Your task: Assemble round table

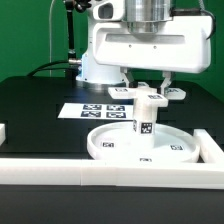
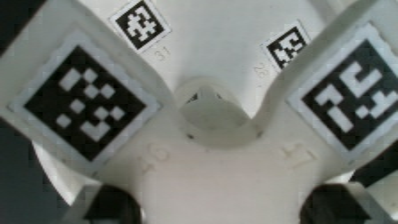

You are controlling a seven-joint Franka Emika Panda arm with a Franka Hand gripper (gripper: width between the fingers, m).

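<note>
The large rimmed round disc point(image 1: 110, 148) lies flat near the table's front. The short cylindrical post point(image 1: 145, 118) stands upright on its middle, with a tag on its side. The small cross-shaped foot point(image 1: 120, 91) sits level on top of the post. My gripper point(image 1: 150, 88) comes straight down over it, with one finger on each side of the foot's middle. In the wrist view the foot point(image 2: 196, 160) fills the picture, showing tagged arms and a rounded notch between two of them. It spans the whole gap between my dark fingertips point(image 2: 111, 205), so my gripper point(image 2: 222, 205) is shut on it.
The marker board point(image 1: 95, 110) lies flat behind the disc. White edge rails run along the front point(image 1: 100, 175), the exterior view's right point(image 1: 212, 148) and its left point(image 1: 3, 132). The arm's white base point(image 1: 100, 65) stands behind.
</note>
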